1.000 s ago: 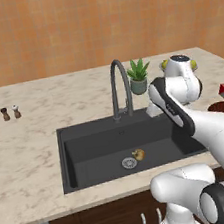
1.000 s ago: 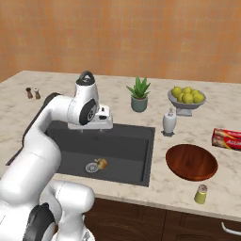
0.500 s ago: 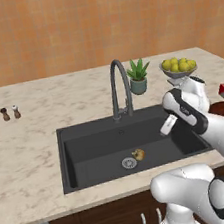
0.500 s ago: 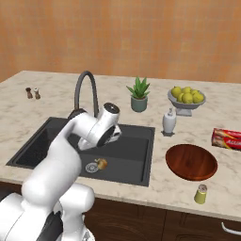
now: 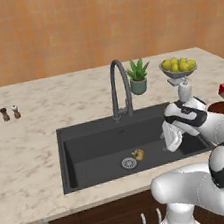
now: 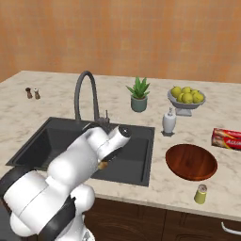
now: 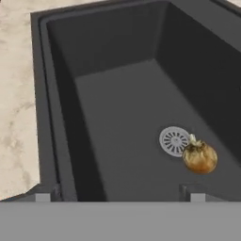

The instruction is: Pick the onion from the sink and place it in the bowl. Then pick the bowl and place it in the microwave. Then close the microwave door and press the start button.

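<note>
Your gripper (image 7: 116,192) is spread wide with nothing between its fingertips (image 7: 44,194), which show at the bottom of the hand view over the sink (image 7: 117,108) floor. The onion (image 7: 200,157) lies at the lower right of that view, just beside the round drain (image 7: 174,140) and apart from the fingers. In the left base view your gripper (image 5: 171,138) hangs right of centre, inside the sink's right half. The bowl (image 6: 191,161) sits right of centre in the right base view, on the counter (image 6: 221,176).

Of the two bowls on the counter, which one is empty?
The wide, shallow reddish-brown bowl near the counter's front edge is empty. The grey footed bowl further back is heaped with yellow lemons.
</note>
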